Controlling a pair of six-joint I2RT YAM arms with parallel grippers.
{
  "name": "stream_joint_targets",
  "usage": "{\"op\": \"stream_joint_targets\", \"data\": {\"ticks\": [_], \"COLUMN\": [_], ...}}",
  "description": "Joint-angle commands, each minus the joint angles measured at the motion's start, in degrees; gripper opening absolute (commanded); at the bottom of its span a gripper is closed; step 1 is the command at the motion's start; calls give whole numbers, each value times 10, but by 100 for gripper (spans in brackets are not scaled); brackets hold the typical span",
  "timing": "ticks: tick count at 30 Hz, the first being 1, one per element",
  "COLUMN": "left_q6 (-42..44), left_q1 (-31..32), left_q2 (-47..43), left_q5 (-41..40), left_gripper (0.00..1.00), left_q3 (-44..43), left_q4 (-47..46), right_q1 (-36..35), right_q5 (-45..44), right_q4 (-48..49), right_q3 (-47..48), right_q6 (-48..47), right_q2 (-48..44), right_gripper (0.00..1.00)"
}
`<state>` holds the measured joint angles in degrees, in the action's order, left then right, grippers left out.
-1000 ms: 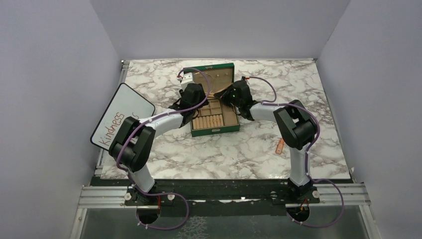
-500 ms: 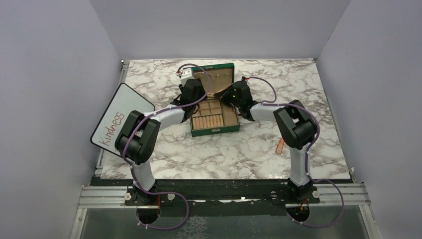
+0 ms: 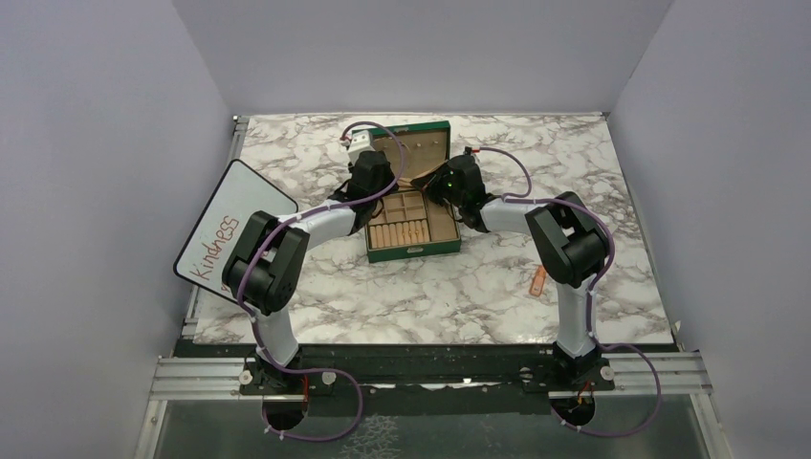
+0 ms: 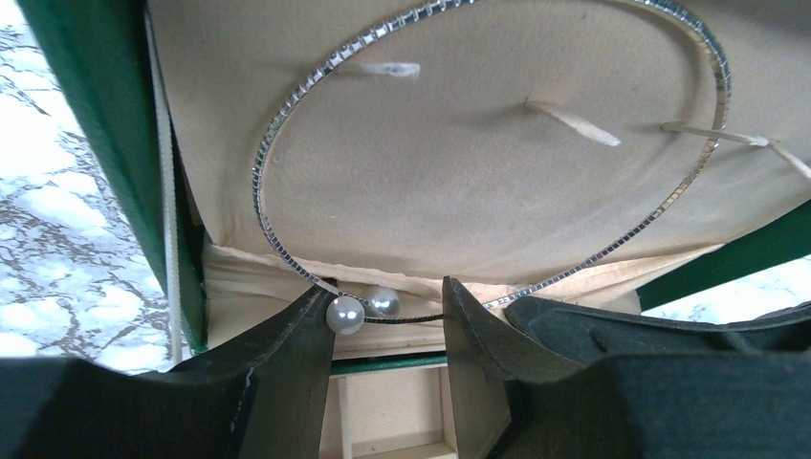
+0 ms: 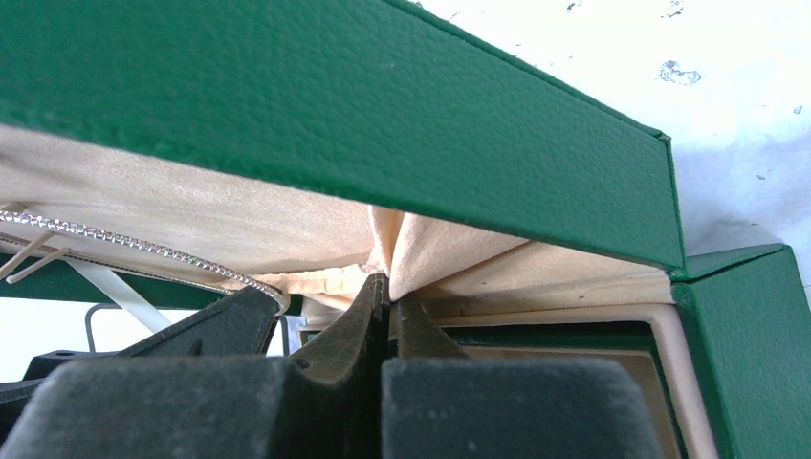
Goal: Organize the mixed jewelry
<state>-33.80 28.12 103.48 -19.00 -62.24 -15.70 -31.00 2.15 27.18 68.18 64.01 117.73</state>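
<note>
The green jewelry box [image 3: 413, 246] stands open with its lid [image 5: 335, 105] up. A thin necklace loop [image 4: 277, 117] hangs on small pegs against the lid's beige lining. Its two pearls [image 4: 345, 314] sit at the bottom of the loop. My left gripper [image 4: 387, 320] is open, with one finger on each side of the pearls and the chain running across the gap. My right gripper [image 5: 390, 306] is shut on a fold of the lid's beige fabric pocket [image 5: 449, 253]. The chain also shows in the right wrist view [image 5: 143, 246]. No rings are visible.
A white board [image 3: 234, 229] with "Kindness" written on it lies at the left edge. A small orange marker [image 3: 538, 280] lies on the marble table [image 3: 574, 163] at the right. The box's tray has beige compartments and ring rolls [image 3: 400, 232].
My left arm has moved away from me towards the lid, bringing its gripper up to the lining. The right arm and the box have not moved.
</note>
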Motion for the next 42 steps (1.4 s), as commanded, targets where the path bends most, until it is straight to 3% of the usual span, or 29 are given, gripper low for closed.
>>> {"op": "stream_joint_targets", "data": {"ticks": [1,15,30,42], "left_q6": [-36,-136,-223,-260], "left_q1": [-3,-18,-31,-38], "left_q2": [-7,2,-8,3], "left_q5": [25,32,16,45], "left_gripper": [45,46,48,48], "left_q3": [-24,-37,-80,-133], "left_q4": [-10,-18,116,169], "right_q1": [-10,-11,-9,-9], "right_q5": [50,55,54,67], "right_q4": [-35,-43,-84,-83], "right_q3": [-18,-12,0,-9], "right_q6": [-8,1,2,-18], "right_q2": [18,22,-13,-18], "right_gripper": [1,1,1,1]}}
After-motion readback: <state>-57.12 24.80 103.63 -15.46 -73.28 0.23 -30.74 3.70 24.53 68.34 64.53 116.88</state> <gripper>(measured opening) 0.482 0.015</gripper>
